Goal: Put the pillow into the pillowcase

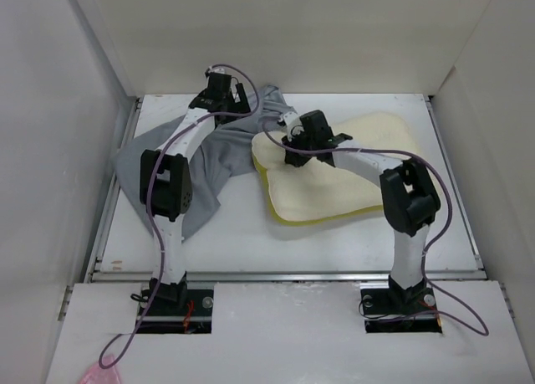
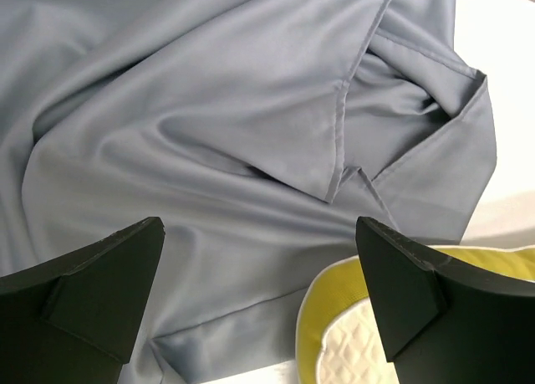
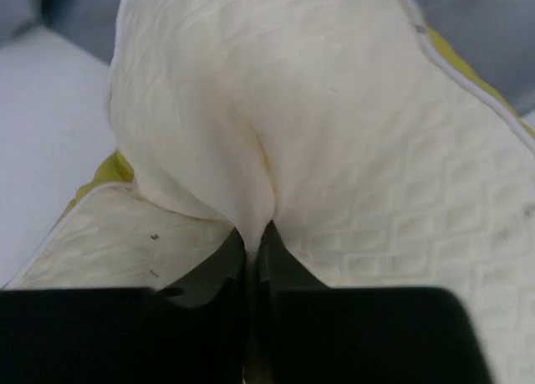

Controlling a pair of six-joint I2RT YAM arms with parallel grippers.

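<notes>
The pillow [image 1: 334,183], cream quilted with a yellow edge band, lies at the centre right of the table. My right gripper [image 1: 291,151] is at its left end, shut on a pinched fold of the cream face [image 3: 251,133], with the jaws [image 3: 252,233] closed tight on the fabric. The grey pillowcase [image 1: 209,162] lies wrinkled to the left of the pillow, reaching the back. My left gripper [image 1: 236,99] hovers over its far part, open and empty [image 2: 259,225]. Below it are grey folds with a hemmed edge [image 2: 338,108] and a yellow corner of the pillow [image 2: 330,317].
White walls close in the table [image 1: 418,225] on the left, back and right. A metal rail [image 1: 284,275] runs along the front edge by the arm bases. A pink thing [image 1: 94,373] lies outside at the bottom left.
</notes>
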